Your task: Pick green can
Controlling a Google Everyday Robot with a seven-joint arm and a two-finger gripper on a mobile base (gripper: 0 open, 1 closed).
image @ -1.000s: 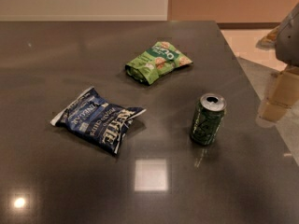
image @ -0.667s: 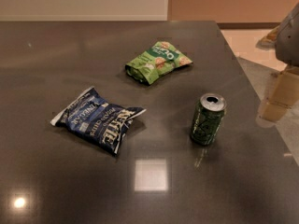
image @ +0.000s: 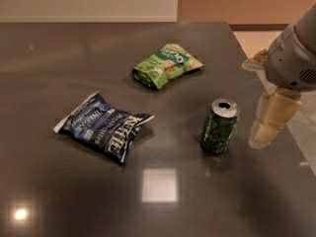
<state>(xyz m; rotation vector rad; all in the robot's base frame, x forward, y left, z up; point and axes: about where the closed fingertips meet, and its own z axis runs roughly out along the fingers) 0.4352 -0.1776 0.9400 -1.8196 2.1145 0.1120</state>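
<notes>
The small round dark green metal can has light green swirls and a shiny silver top. The flat crinkly light green snack bag has a dark green patch with white letters. The puffy dark blue chip bag has white letters. The smooth surface is dark grey with bright white spots. The cream gripper hangs just right of the can.

green can | dark green, silver top, upright | end effector just beside
</notes>
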